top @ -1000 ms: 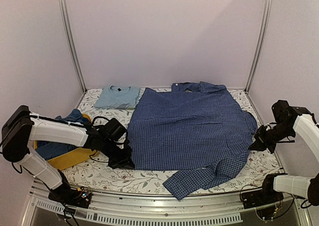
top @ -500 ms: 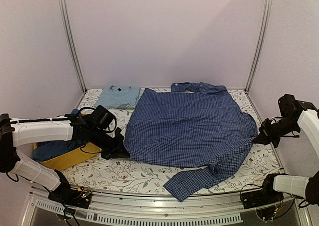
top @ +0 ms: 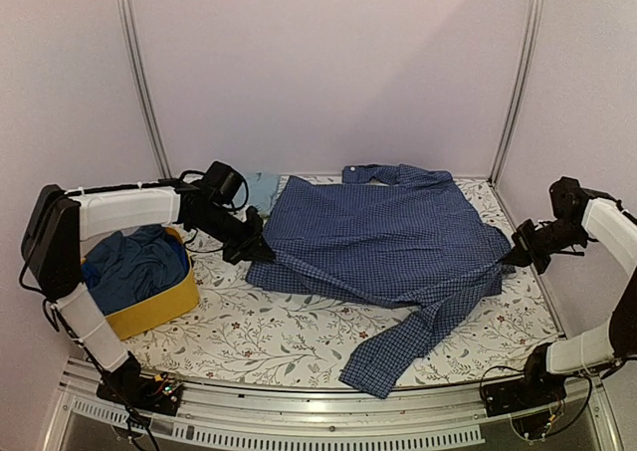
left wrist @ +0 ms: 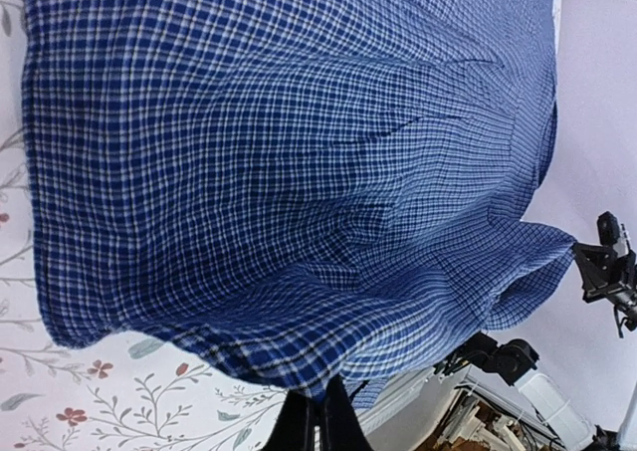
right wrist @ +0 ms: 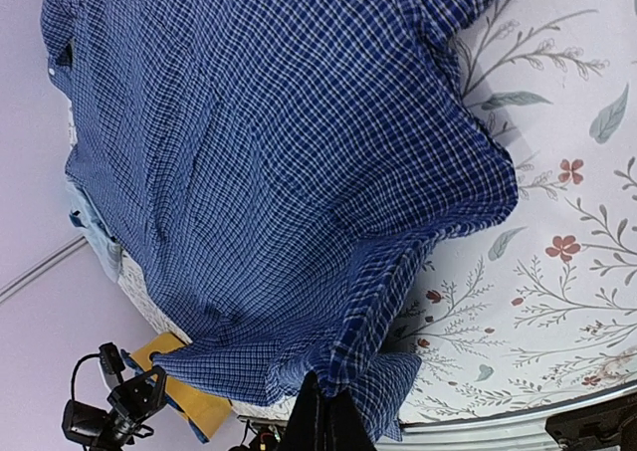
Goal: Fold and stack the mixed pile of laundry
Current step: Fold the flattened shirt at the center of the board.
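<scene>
The navy-and-white checked shirt (top: 378, 242) lies spread across the floral table cover, collar at the right side, with one sleeve (top: 393, 356) trailing to the near edge. My left gripper (top: 257, 246) is shut on its left edge, and the fabric bunches at the closed fingers in the left wrist view (left wrist: 320, 403). On the shirt's right edge my right gripper (top: 512, 256) is shut too, cloth folded over its tips in the right wrist view (right wrist: 320, 389). A folded light blue T-shirt (top: 265, 186) peeks out behind the left arm. Dark blue clothes (top: 134, 262) fill the basket.
The yellow fabric basket (top: 159, 310) stands at the left of the table. Floral table cover (top: 269, 337) shows bare in front of the shirt. Metal frame posts (top: 139, 73) and pale walls close in the back and sides.
Both grippers have carried the shirt's side edges away from the near edge toward the back. The left arm swung off the basket, which now mostly shows. The sleeve dragged after.
</scene>
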Motion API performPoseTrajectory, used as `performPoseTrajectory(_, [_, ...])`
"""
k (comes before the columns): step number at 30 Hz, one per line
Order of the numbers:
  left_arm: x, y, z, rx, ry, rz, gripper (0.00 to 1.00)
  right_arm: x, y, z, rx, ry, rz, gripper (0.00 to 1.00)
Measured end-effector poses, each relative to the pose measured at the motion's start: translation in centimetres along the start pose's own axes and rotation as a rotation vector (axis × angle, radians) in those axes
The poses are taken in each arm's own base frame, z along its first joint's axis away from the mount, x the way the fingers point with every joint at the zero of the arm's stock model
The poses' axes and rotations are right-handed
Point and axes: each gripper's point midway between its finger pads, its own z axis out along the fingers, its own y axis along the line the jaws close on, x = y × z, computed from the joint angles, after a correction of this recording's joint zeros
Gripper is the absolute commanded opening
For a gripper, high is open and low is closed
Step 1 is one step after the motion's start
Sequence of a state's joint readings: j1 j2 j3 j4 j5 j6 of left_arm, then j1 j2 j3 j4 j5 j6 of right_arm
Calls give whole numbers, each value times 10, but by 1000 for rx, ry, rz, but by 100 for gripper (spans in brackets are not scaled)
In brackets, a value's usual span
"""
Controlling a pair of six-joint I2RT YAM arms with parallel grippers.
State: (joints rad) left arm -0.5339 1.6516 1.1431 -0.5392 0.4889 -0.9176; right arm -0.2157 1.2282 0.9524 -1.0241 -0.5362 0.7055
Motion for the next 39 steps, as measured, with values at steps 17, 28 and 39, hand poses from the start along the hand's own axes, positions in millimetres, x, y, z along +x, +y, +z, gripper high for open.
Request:
performPoseTrajectory(17, [-78,-1,49,-25,13,15,0,-105,48,55,-65,-42,40,0])
performPoseTrajectory(28, [-97,5,61,-32,-15,62,64,-139,59,73,-103,-37,-23,67])
performPoseTrajectory(39, [-50,13,-1,36,-106,244,55,-114,57,11,-161,-173,-286,68])
